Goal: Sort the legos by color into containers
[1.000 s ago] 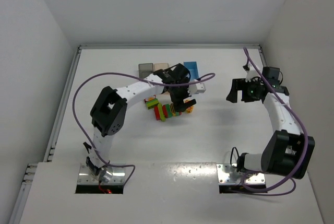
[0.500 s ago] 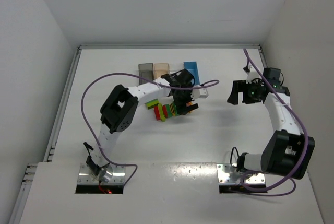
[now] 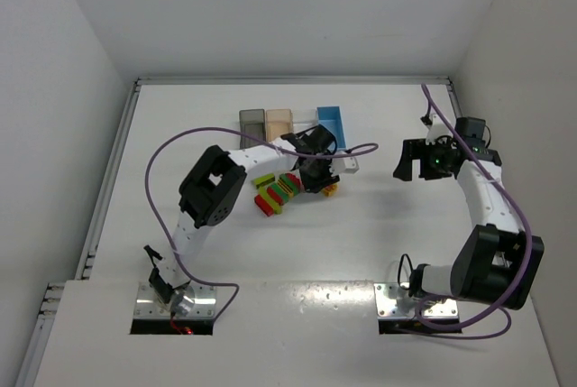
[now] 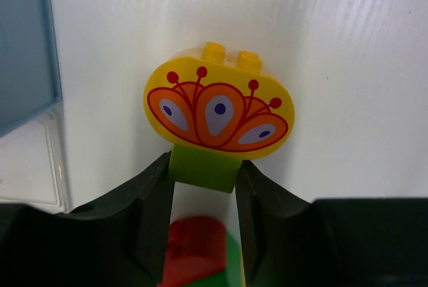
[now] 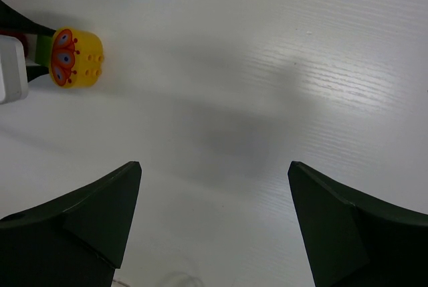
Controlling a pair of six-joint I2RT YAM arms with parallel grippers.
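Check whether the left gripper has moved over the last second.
Yes. In the top view the left gripper has come down toward the table and is closing on the lime green brick.

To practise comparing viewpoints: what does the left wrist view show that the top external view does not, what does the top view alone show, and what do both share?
Left wrist only: the orange petal pattern on the yellow piece, and the left gripper's fingers pressed on a lime green brick touching it. Top external only: the dark grey bin, tan bin, the brick cluster and the open right gripper. Both: the blue bin and the yellow piece.
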